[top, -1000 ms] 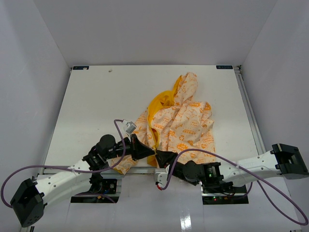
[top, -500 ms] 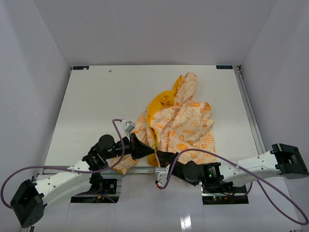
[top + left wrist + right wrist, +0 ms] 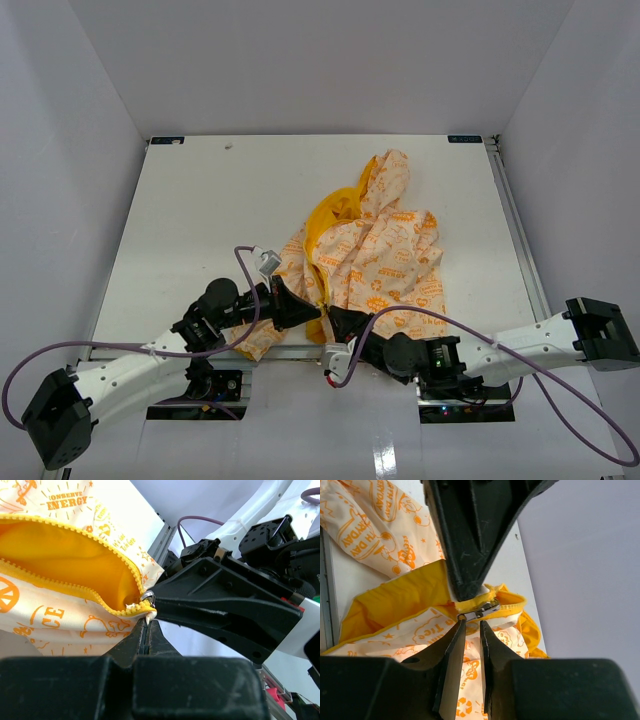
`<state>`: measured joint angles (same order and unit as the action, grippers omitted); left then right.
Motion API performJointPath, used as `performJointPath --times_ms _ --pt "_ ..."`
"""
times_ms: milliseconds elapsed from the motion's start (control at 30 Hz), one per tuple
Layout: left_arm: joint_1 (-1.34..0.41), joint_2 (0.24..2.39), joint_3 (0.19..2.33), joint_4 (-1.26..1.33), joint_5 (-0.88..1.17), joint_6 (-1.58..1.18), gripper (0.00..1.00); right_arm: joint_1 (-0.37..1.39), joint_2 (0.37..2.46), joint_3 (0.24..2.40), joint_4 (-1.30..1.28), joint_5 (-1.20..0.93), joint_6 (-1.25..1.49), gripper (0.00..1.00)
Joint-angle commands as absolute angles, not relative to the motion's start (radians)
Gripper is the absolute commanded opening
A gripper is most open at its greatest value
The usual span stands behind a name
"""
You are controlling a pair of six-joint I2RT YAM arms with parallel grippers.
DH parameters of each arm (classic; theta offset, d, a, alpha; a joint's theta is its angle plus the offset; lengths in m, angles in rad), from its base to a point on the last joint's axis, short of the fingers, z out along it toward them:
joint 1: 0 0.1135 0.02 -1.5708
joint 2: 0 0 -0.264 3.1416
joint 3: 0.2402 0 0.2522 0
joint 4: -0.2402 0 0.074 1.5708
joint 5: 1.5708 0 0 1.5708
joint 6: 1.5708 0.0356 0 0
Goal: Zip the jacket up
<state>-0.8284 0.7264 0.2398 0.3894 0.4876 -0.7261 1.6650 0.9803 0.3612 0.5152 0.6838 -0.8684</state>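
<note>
The jacket (image 3: 385,250) lies crumpled mid-table, cream with orange print and yellow lining showing. Both grippers meet at its near hem. My left gripper (image 3: 305,308) is shut on the bottom end of the yellow zipper edge; the left wrist view shows the pinch (image 3: 148,622) beside the open yellow lining (image 3: 65,555). My right gripper (image 3: 335,322) faces it, jaws a narrow gap apart (image 3: 472,624), tips just below the metal zipper pull (image 3: 481,611). The pull lies across the tips and is not between them. The left gripper comes down from above in the right wrist view (image 3: 469,596). The zipper is open above the slider (image 3: 146,597).
The white table (image 3: 200,220) has a metal rail along its right edge (image 3: 515,220) and white walls on three sides. A purple cable (image 3: 245,270) loops over the left arm, and another trails off the right arm (image 3: 560,400).
</note>
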Motion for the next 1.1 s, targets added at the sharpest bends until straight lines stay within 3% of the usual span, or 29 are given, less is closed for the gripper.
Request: performJointPath --times_ms 0,300,433,600,1067 --pt "-0.836 0.734 0.244 0.399 0.532 -0.733 0.00 1.667 0.949 0.354 0.635 0.734 -0.886 0.24" --pt "-0.834 0.744 0.244 0.402 0.531 -0.733 0.00 1.669 0.942 0.348 0.643 0.727 -0.884 0.25" --pt "-0.835 0.738 0.244 0.398 0.528 -0.735 0.00 1.680 0.926 0.361 0.547 0.697 -0.829 0.39" --pt "-0.835 0.727 0.245 0.391 0.529 -0.736 0.00 1.704 0.913 0.406 0.419 0.667 -0.778 0.49" --pt "-0.834 0.717 0.240 0.394 0.533 -0.744 0.00 1.707 0.963 0.385 0.543 0.700 -0.869 0.49"
